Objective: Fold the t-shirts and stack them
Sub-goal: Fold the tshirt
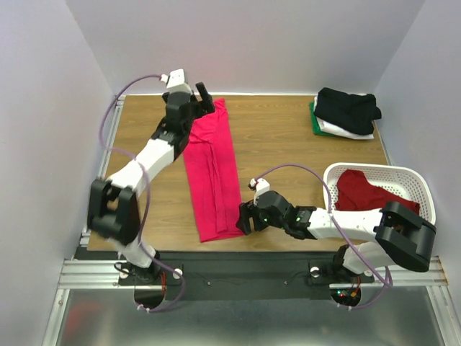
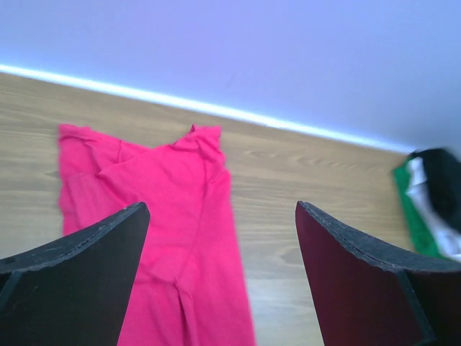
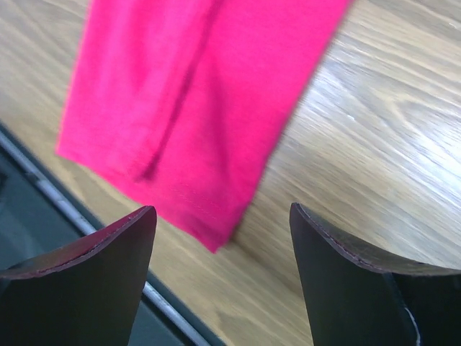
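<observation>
Right gripper [image 1: 243, 218] spread empty beside the lower hem of the pink-red t-shirt [image 1: 212, 169], left gripper [image 1: 204, 96] spread over its top end at upper left, I'd pinch the hem with the right and bring the left back toward the near end.

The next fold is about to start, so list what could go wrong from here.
1. The pink shirt ends right at the near edge of the table; a pull toward the arms could drag it off.
2. The right gripper is open beside the shirt's near corner, so closing there may miss or catch only one layer.
3. The left gripper hangs open above the collar end; uneven lifts could undo the lengthwise fold.
</observation>
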